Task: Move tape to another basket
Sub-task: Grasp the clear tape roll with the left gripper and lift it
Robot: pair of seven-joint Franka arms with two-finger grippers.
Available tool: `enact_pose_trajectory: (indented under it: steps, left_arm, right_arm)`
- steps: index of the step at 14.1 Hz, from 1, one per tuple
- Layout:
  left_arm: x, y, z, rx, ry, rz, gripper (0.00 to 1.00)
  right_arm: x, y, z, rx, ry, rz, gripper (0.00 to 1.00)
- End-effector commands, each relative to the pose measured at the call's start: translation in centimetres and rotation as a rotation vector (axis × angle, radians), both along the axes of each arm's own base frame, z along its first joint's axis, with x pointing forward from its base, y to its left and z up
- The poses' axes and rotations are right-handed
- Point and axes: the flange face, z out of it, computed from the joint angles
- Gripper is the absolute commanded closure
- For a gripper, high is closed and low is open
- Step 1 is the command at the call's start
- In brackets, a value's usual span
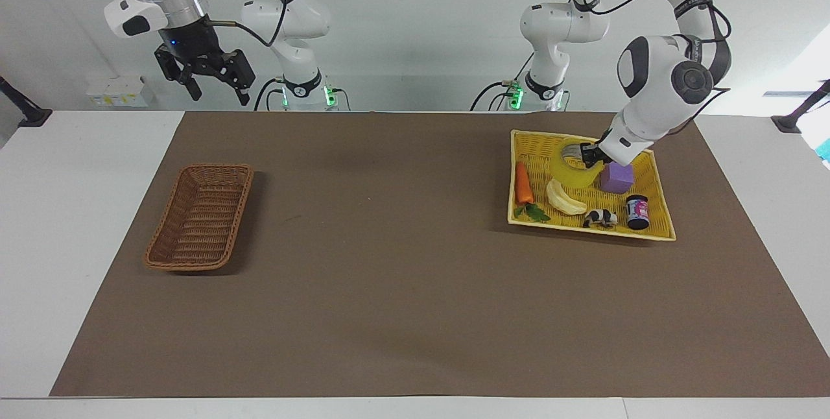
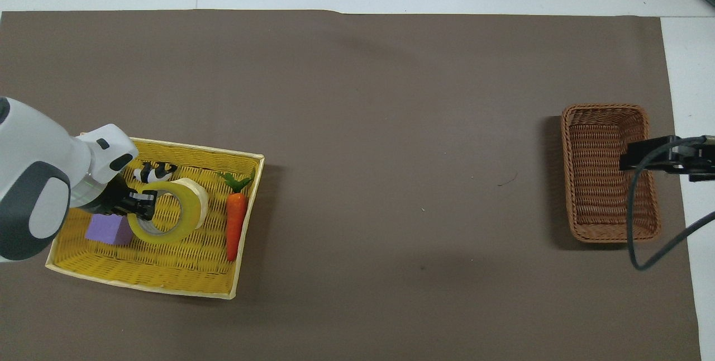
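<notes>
1. The left tool (image 1: 589, 154) is clamped on the wall of the tape (image 1: 576, 169), one finger inside the core, and holds the roll tilted just above the yellow basket (image 1: 653, 232).
2. Lift straight up first (the purple block (image 1: 616, 177) and the banana (image 1: 563, 198) sit close beneath), so nothing gets dragged out.
3. Then carry it across the surface (image 1: 389, 276) toward the brown basket (image 1: 200, 224), at the right arm's end.
4. The right tool (image 1: 211, 75), fingers spread and empty, waits up above that end; a handover may be needed.
</notes>
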Motion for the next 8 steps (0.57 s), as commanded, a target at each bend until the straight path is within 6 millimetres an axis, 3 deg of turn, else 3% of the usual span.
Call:
enact_pose_trajectory:
  steps: [1,5,8]
  left_arm:
    - [2.4,1.4,3.6,-0.011,0.026,0.037,1.0]
    - [3.8,2.4,8.9,-0.013,-0.047,0.052,1.0]
    - [3.9,4.5,10.6,-0.015,0.042,0.078,1.0]
  right_arm:
    - [-0.2,-0.2,0.0,0.014,0.008,-0.01,0.0]
    - [-0.2,-0.2,0.0,0.015,0.008,-0.01,0.0]
    - [-0.2,-0.2,0.0,0.014,0.008,-0.01,0.0]
